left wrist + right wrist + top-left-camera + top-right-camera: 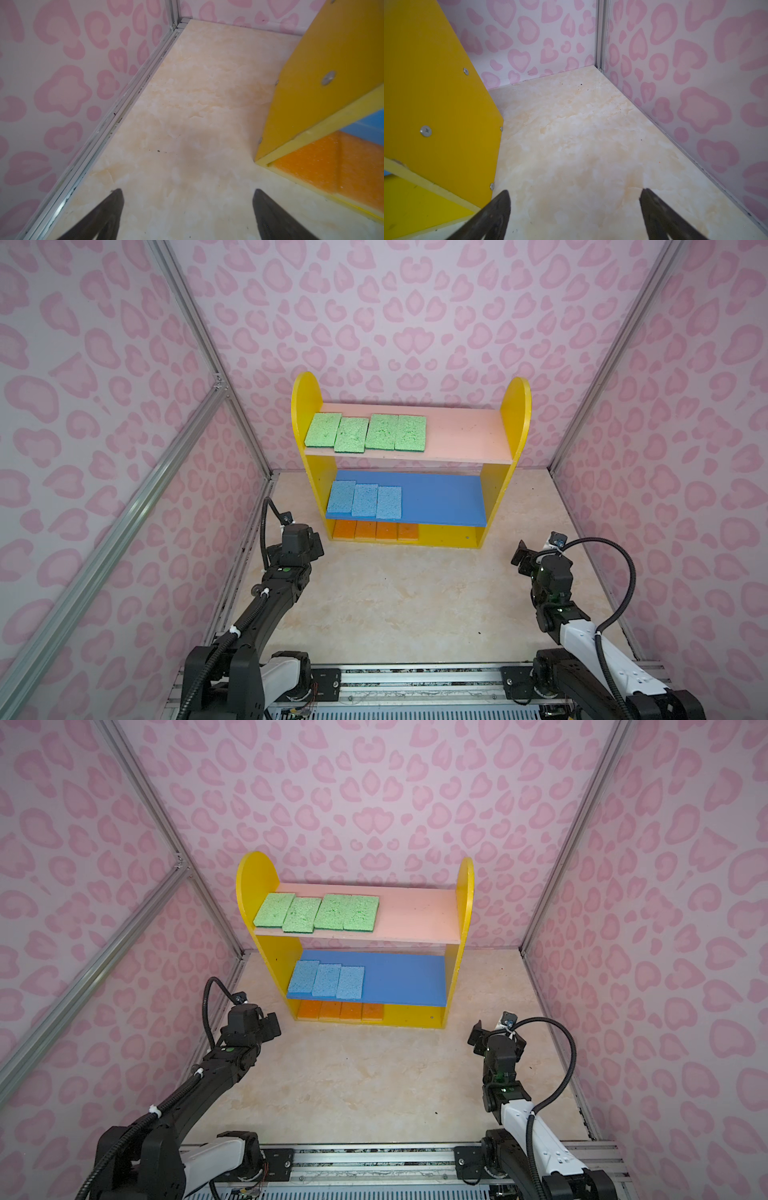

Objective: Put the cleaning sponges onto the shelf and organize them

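Finishes as I read them from my feed.
The green sponges [365,432], blue sponges [365,500] and orange sponges [376,530] look porous, rough and matt. The shelf [306,406] reads as painted wood, smooth with a soft sheen, its side panel fixed by shiny metal screws [426,131]. The tabletop [395,593] I see is a smooth marble-look sheet, faintly glossy. The walls [415,302] are matt printed panels held in brushed aluminium rails [600,33]. The right arm's white shell [582,641] looks like smooth plastic.
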Robot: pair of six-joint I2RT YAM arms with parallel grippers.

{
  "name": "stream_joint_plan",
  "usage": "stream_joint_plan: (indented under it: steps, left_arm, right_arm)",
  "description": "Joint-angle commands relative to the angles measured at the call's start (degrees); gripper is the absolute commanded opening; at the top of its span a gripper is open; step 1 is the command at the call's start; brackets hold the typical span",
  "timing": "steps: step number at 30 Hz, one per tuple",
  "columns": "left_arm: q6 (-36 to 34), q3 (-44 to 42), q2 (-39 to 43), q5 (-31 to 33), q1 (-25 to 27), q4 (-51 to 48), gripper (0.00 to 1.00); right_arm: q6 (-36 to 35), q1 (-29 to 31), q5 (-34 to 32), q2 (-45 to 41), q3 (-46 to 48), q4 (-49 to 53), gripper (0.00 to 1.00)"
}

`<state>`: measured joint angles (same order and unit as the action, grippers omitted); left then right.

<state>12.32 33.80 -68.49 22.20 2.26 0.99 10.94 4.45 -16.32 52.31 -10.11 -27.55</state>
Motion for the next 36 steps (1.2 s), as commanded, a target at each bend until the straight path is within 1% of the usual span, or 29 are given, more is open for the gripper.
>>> stream_joint_plan:
  steps: [1, 4, 7, 9, 11, 14, 17, 19, 21, 25, 28, 31, 33, 36]
  left_arm:
    - [-1.83, -0.75, -2.66, -4.24, -1.53, 9.43, 0.97]
    - [-3.77, -0.82, -6.05, -5.44, -1.65, 15.04, 0.98]
    - [-5.42, -1.16, -9.80, -6.45, -1.74, 20.15, 0.98]
    - [-6.70, -0.85, -12.66, -6.99, -1.90, 23.01, 0.97]
    - [-6.83, -0.76, -14.47, -7.28, -2.08, 25.99, 0.98]
    - [-6.90, -0.84, -16.48, -9.41, -2.26, 30.37, 0.98]
    - [-6.90, -0.64, -18.16, -9.51, -2.55, 31.83, 0.98]
    - [-6.48, -0.24, -18.29, -10.65, -3.16, 31.24, 0.98]
    - [-6.09, -1.35, -17.64, -11.25, -3.59, 32.42, 0.98]
    - [-5.73, -9.38, -13.68, -9.85, -3.54, 43.23, 0.98]
    - [-4.58, -13.24, -11.88, -7.01, -3.46, 48.17, 0.98]
    - [-4.08, -16.63, -11.10, -5.49, -3.24, 53.45, 0.98]
    - [-4.69, -18.33, -11.31, -6.32, -3.06, 56.62, 0.98]
    - [-7.70, -19.07, -14.04, -8.62, -1.60, 60.68, 0.98]
  right_arm:
    - [-4.37, -0.23, -1.79, 2.34, 1.45, -12.85, 0.97]
    - [-5.59, -0.40, -2.19, 5.51, -0.78, -10.99, 0.97]
    - [-5.81, -0.58, -2.56, 10.19, -0.07, -15.78, 0.97]
    - [-6.20, -0.56, -2.58, 13.05, -0.65, -16.84, 0.97]
    - [-6.22, -0.57, -3.20, 14.72, -1.01, -18.60, 0.97]
    - [-6.80, -0.51, -4.31, 17.16, -1.04, -22.00, 0.97]
    - [-7.07, -0.54, -4.55, 19.30, -0.95, -25.92, 0.98]
    - [-7.01, -0.60, -4.78, 21.09, -0.32, -29.71, 0.98]
    - [-6.55, -0.73, -5.38, 25.09, 0.75, -36.30, 0.98]
    - [-8.39, -0.43, -3.07, 34.83, 2.52, -50.36, 0.98]
    - [-10.34, 0.24, -1.46, 38.96, 4.26, -58.12, 0.98]
    - [-10.98, 0.57, -1.38, 40.16, 4.99, -60.91, 0.98]
    - [-11.50, 0.90, -0.80, 39.76, 5.08, -60.45, 0.98]
    - [-12.49, 1.48, -0.46, 38.52, 4.22, -57.45, 0.98]
